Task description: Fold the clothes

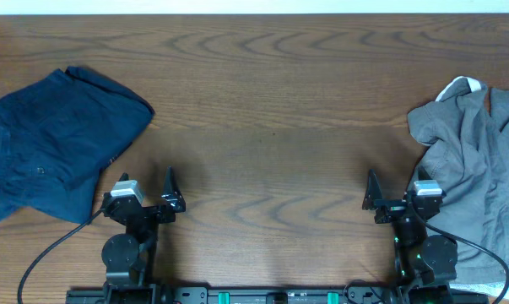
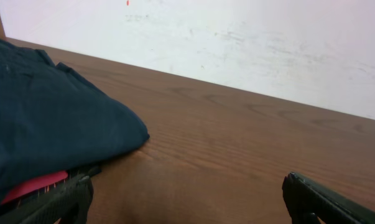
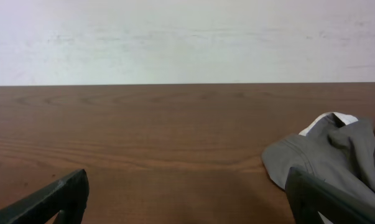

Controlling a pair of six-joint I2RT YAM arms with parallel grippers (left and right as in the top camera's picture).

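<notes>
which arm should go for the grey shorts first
Right. The right gripper sits open close beside the olive-grey shorts; the left gripper, also open, is at the other side by the navy garment.

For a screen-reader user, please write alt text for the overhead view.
A wooden table holds a rumpled navy garment at its left end and crumpled olive-grey shorts at its right. Between them at the near edge, the left end effector and right end effector are both open and empty.
</notes>
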